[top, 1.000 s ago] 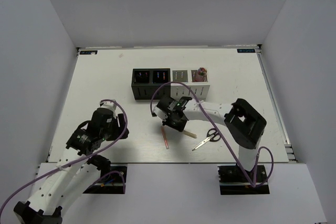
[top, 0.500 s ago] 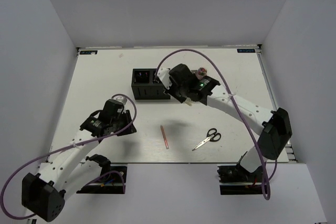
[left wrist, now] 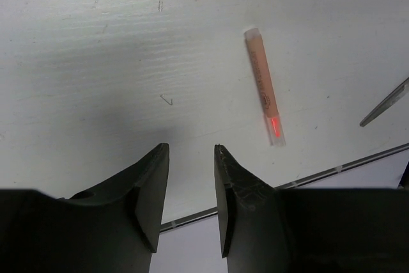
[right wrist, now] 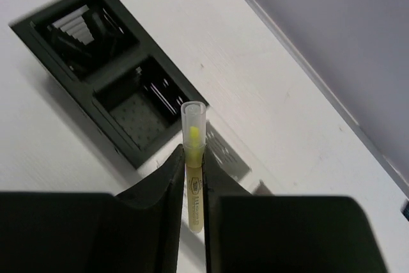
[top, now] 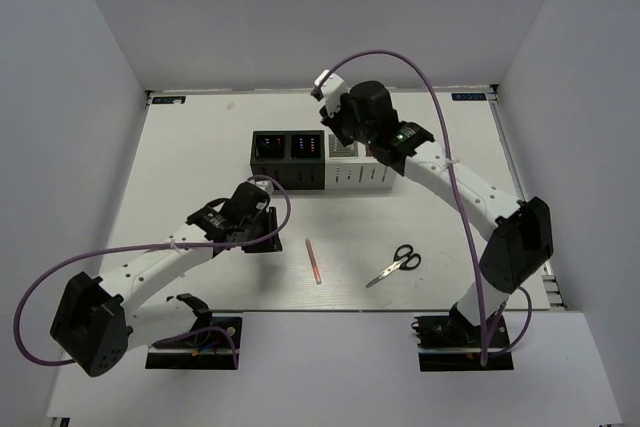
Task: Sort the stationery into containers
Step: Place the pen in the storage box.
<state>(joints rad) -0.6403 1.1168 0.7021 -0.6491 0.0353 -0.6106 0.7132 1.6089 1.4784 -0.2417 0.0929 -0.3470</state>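
Right gripper (right wrist: 193,158) is clamped narrowly on the pale stick (right wrist: 193,133), whose clear-capped end projects past the fingertips toward the containers (top: 343,173) below, about where the black pair meets the white pair. This is judged an end-first carry for dropping into a box; which box cannot be determined. Left gripper (left wrist: 192,158) hovers low with jaws roughly half parted, holding nothing, near and left of the pink pencil (left wrist: 262,85), which lies flat on the table (left wrist: 96,43). The scissors (top: 394,265) lie to the pencil's right. Fine print runs along stick and pencil, illegible; no brand is readable.
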